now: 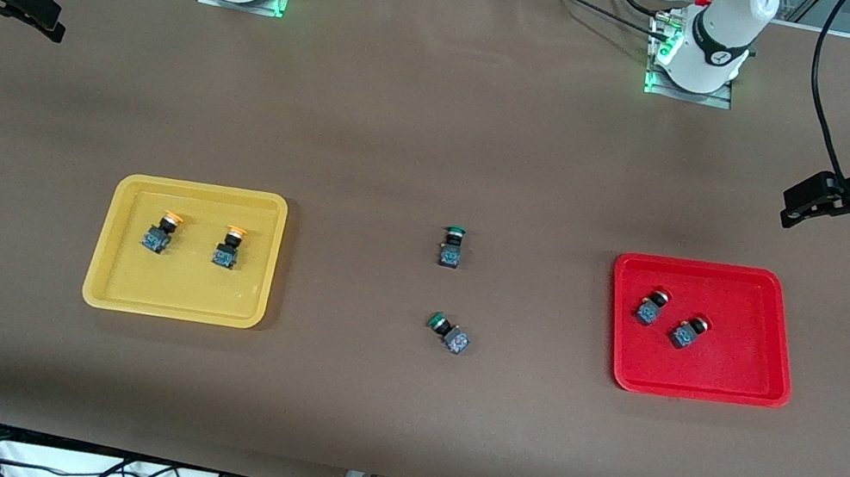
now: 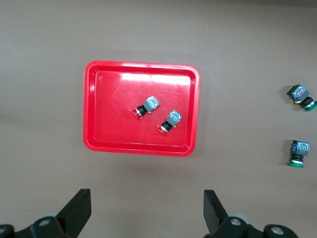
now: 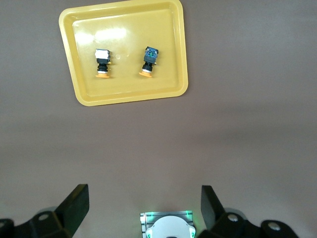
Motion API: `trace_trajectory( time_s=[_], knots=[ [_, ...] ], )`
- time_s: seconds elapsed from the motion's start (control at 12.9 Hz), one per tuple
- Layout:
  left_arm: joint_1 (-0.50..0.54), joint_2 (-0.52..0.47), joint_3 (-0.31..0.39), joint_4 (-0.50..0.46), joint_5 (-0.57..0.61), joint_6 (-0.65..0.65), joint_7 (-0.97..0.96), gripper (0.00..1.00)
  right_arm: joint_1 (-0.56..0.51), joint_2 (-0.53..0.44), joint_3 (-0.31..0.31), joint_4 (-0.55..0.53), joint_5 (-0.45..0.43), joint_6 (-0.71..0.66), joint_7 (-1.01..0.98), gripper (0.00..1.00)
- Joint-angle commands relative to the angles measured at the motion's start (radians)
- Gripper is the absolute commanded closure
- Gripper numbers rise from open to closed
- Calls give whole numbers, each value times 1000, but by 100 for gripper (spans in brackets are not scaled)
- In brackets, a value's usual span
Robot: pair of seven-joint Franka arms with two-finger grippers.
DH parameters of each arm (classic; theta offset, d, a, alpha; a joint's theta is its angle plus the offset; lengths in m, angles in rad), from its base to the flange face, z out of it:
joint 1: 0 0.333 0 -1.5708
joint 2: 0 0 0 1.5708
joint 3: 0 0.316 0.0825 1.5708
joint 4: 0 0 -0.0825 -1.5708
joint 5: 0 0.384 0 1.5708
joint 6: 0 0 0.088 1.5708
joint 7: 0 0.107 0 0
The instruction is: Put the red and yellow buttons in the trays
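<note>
With both buttons in the yellow tray [image 1: 110, 288] and both in the red tray [image 1: 768, 378], we judge the red buttons [image 1: 652, 305] and yellow buttons [image 1: 161, 232] light, rigid and best pinched across their blocky bodies, while the left gripper [image 2: 146, 208] and right gripper [image 3: 143, 206] hang wide open and empty above the table's two ends.

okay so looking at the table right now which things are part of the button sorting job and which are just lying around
Part of the job:
yellow tray holding two yellow buttons
red tray holding two red buttons

Just lying about:
two green buttons on the table between the trays
</note>
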Motion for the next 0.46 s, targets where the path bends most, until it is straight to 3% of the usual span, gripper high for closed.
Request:
trace_trajectory(
  time_s=[0.0, 0.39],
  knots=[
    [2, 16, 5, 34, -22, -25, 24, 0, -8, 8, 7, 23, -8, -19, -12, 0],
    [0, 16, 5, 34, -22, -60, 24, 0, -8, 8, 5, 23, -8, -20, -12, 0]
  ],
)
